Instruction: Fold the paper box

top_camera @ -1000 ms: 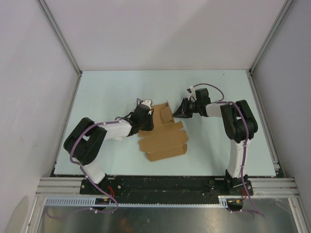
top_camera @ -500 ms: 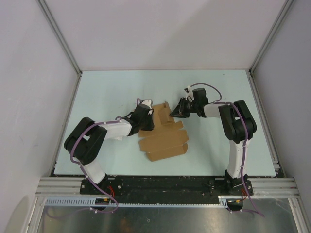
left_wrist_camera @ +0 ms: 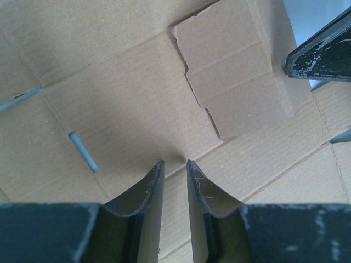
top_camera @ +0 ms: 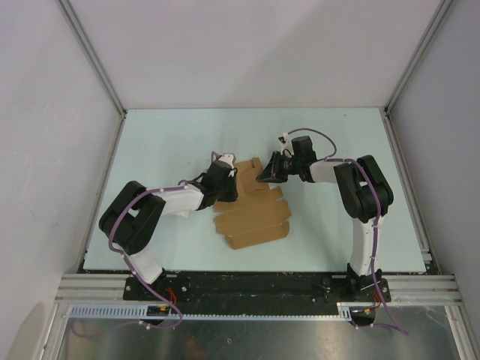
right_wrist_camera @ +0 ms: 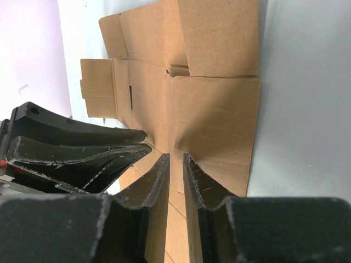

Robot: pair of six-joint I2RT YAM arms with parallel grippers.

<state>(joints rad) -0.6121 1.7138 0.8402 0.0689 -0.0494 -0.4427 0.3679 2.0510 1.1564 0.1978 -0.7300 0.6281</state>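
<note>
paper box (top_camera: 251,217) sits mid-table (top_camera: 165,142), nearer the arms: mostly flat many-flap sheet, far end partly raised between the two grippers

left gripper (left_wrist_camera: 174,164): jaws a narrow slit apart, tips down on the sheet right at a crease junction, bare card visible through the gap, so it looks like pinning rather than pinching

right gripper (right_wrist_camera: 174,159): jaws also nearly closed, nosed into the fold at the foot of the raised panel (right_wrist_camera: 214,126), close beside the left fingers. Can't tell whether card is actually caught between them

handling, my read: thin, light card. It should flex anywhere but hinge cleanly only on the scored lines, and it should slide on the smooth top if pushed without a hold-down. Tabs and slot edges look easy to crush or tear

where to grip: edge of a flap close to its crease, other arm pressing the base panel just beside that crease. Avoid mid-panel pinches, likely to buckle
</note>
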